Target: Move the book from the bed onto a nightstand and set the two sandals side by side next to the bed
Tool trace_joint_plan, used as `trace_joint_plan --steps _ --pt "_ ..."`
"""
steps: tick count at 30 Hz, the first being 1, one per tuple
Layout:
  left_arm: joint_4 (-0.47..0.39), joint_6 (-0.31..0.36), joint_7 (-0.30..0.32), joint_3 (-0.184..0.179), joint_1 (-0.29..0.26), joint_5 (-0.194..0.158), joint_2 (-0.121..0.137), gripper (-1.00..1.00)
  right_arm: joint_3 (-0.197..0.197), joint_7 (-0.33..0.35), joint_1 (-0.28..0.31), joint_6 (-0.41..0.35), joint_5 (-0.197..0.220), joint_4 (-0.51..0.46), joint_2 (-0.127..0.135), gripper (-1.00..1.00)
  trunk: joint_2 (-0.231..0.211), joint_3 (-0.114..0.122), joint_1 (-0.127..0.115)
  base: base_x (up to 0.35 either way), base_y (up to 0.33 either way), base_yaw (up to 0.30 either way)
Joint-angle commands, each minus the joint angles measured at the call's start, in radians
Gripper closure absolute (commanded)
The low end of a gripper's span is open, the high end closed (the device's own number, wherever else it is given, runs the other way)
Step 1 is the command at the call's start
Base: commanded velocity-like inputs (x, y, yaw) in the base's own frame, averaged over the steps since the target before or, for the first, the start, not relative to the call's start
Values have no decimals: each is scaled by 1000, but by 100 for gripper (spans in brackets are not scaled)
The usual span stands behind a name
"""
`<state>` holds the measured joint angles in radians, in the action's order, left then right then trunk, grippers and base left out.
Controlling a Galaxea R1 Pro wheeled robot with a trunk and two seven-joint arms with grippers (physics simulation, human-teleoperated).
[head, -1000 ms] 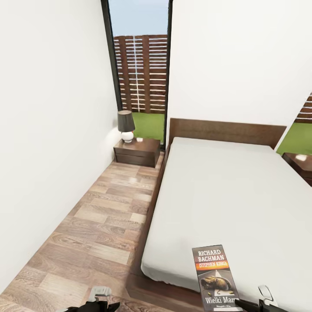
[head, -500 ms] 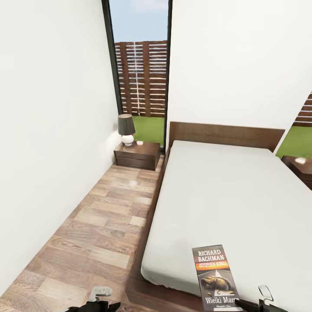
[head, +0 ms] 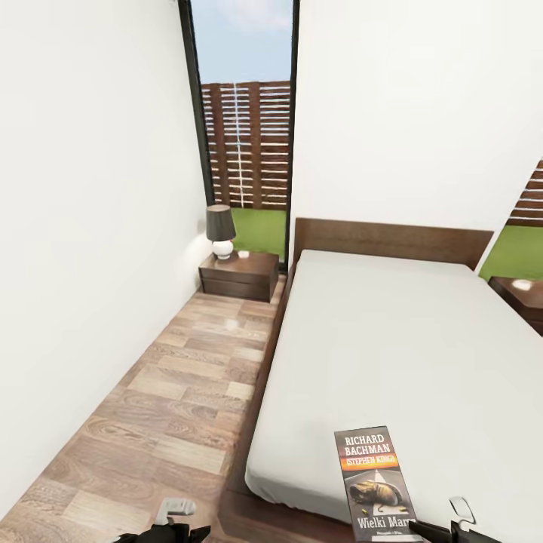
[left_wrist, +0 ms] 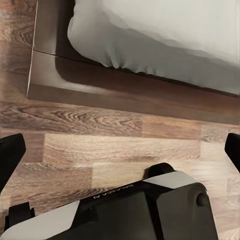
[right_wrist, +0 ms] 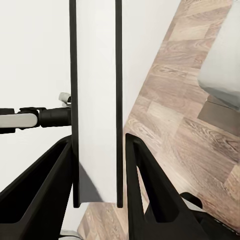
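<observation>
Right gripper point(right_wrist: 100, 150) clamps book point(head: 375, 483) edge-on, held above bed point(head: 392, 354) foot, lower right of frame. Left gripper point(left_wrist: 120, 150) fingers spread wide, nothing between. Floor strip point(head: 181, 392) runs to nightstand point(head: 240, 275), centre left.

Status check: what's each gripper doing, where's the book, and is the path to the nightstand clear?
Right gripper shut on the book, held up over the bed foot. Left gripper open, empty, above floor. Nightstand ahead by window; floor strip to it looks clear.
</observation>
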<state>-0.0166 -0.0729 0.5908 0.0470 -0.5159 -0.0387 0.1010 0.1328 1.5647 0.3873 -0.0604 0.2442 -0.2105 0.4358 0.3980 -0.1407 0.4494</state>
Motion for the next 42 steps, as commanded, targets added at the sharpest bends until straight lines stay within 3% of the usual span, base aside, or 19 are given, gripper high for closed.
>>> trace_joint_plan --steps 1,42 --pt "2 -1 4 4 -1 -3 0 -100 -1 4 1 -7 3 0 0 100 2 0 1 0 0 0" --pt "1 -1 4 4 0 -2 0 -100 -1 4 1 -7 3 0 1 100 2 66 1 0 0 0"
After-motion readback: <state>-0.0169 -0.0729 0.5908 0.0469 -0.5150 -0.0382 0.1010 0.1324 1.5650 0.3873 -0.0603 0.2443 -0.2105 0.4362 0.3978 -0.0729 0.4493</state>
